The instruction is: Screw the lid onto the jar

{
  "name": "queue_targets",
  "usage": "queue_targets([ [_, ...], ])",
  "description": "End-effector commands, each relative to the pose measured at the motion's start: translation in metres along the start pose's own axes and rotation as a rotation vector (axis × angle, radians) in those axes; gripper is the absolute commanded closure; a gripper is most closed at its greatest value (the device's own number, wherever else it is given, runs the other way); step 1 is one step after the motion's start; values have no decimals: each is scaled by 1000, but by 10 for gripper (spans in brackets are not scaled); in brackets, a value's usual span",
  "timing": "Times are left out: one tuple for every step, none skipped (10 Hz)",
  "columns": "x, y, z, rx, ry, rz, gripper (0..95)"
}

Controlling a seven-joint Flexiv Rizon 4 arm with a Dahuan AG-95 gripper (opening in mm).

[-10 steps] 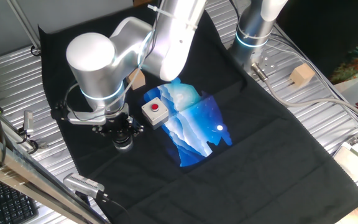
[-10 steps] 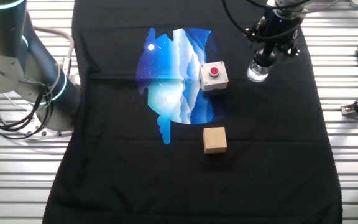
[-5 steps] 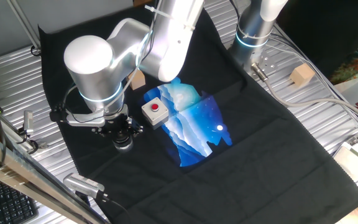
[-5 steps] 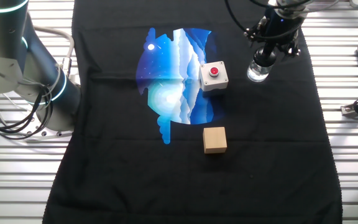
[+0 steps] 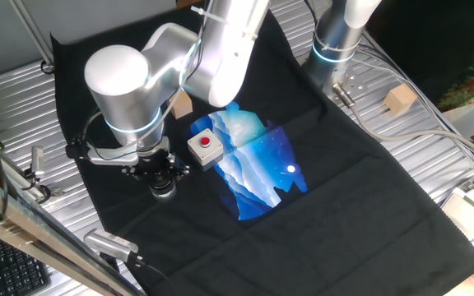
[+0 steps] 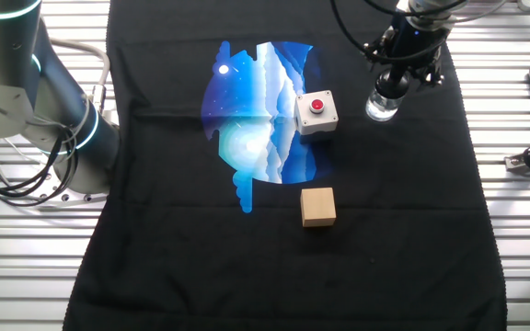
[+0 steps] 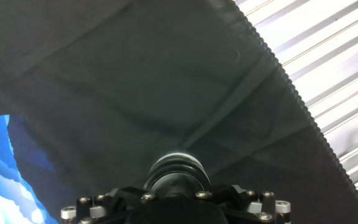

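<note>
The clear jar (image 6: pixel 381 109) stands upright on the black cloth, right of the red-button box. The black lid (image 6: pixel 390 89) sits on top of it. My gripper (image 6: pixel 395 79) comes straight down over the lid with its fingers closed round it. In the one fixed view the jar (image 5: pixel 164 191) shows just below the gripper (image 5: pixel 158 173), under the arm's big silver joint. In the hand view the round lid (image 7: pixel 178 169) pokes out beneath the gripper body (image 7: pixel 176 202); the fingertips themselves are hidden.
A white box with a red button (image 6: pixel 316 112) stands close to the jar's left. A tan wooden cube (image 6: pixel 318 206) lies nearer the cloth's middle. A blue picture patch (image 6: pixel 256 110) lies on the cloth. Another arm's base (image 6: pixel 58 119) stands at the left; ribbed metal table (image 6: pixel 523 230) surrounds the cloth.
The arm's silver joint has shifted slightly to the left in the one fixed view. The gripper stays on the lid over the jar, which has not moved.
</note>
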State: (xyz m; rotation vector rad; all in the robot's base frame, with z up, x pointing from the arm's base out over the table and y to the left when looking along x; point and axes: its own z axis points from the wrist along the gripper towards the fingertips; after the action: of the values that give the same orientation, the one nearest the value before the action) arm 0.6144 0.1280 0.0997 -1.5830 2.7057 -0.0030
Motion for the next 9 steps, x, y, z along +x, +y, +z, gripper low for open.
queue_targets([
  [0, 0, 0, -2, -1, 4, 0],
  [0, 0, 0, -4, -1, 6, 0],
  [0, 0, 0, -6, -1, 8, 0],
  [0, 0, 0, -9, 2, 11, 0],
  [1, 0, 1, -12, 4, 14, 0],
  [1, 0, 1, -13, 4, 15, 0],
  [1, 0, 1, -14, 3, 17, 0],
  [2, 1, 1, -15, 4, 22, 0],
  [2, 1, 0, -16, 7, 27, 0],
])
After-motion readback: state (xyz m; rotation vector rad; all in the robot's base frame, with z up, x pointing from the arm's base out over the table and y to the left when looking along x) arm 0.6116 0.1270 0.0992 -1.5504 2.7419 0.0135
